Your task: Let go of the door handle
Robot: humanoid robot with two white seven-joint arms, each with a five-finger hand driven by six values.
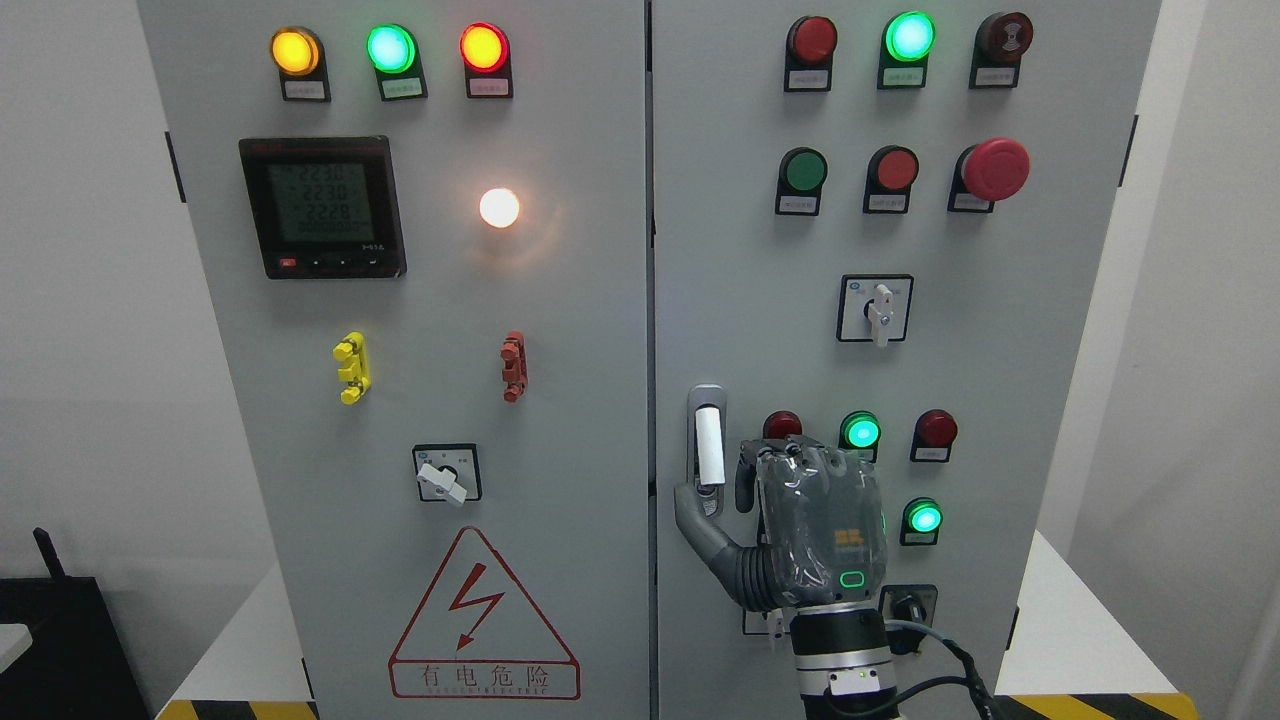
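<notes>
A grey cabinet (560,400) fills the view. Its left door carries yellow (295,52), green (390,48) and red (484,47) lamps above a black meter (323,206), a glowing white lamp (499,207), and a red warning triangle (484,618) low down. The right door has a big red mushroom button (995,168) and a white rotary switch (878,309).

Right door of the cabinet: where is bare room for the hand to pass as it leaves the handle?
Free panel lies between the door handle and the rotary switch, below the green button. Right of the right hand it is crowded: the lit green lamp and another green lamp.
</notes>
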